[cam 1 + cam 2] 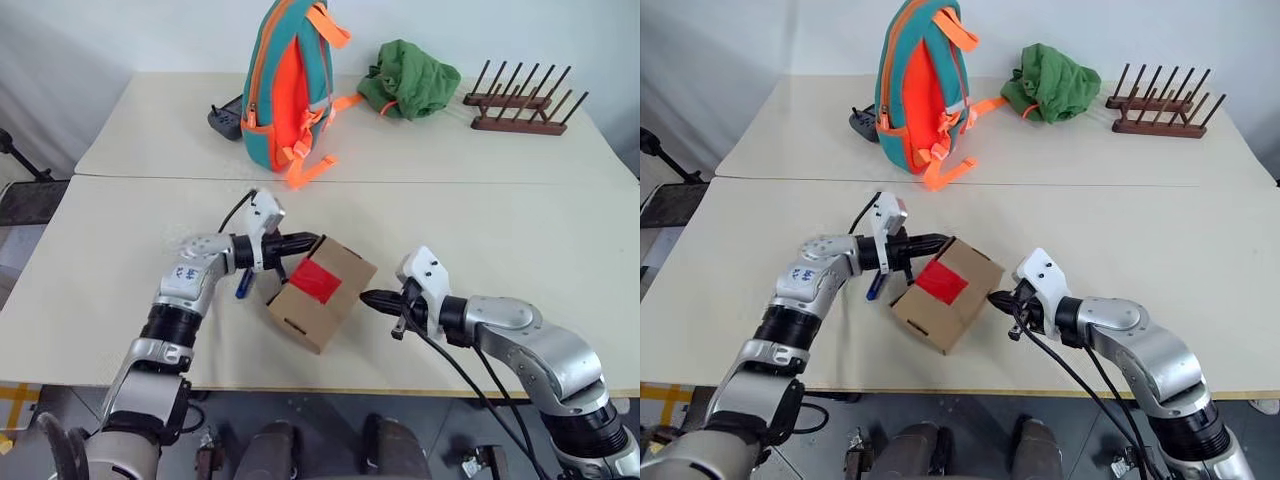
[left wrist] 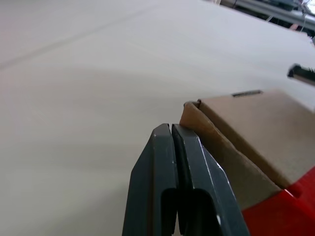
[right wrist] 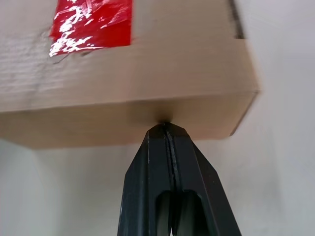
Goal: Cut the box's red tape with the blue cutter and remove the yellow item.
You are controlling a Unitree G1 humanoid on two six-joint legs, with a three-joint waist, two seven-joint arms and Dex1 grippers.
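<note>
Both closed, empty grippers, left and right, press the cardboard box mid-frame; red tape uncut, blue cutter lying unused lower left, nothing removed.

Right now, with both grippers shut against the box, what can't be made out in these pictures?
- Yellow item: the box is closed, red tape uncut.
- Blue cutter: mostly behind the left gripper in the head views.
- Black gadget: partly behind the backpack.
- Box top: cut off in the right wrist view, above the right gripper.
</note>
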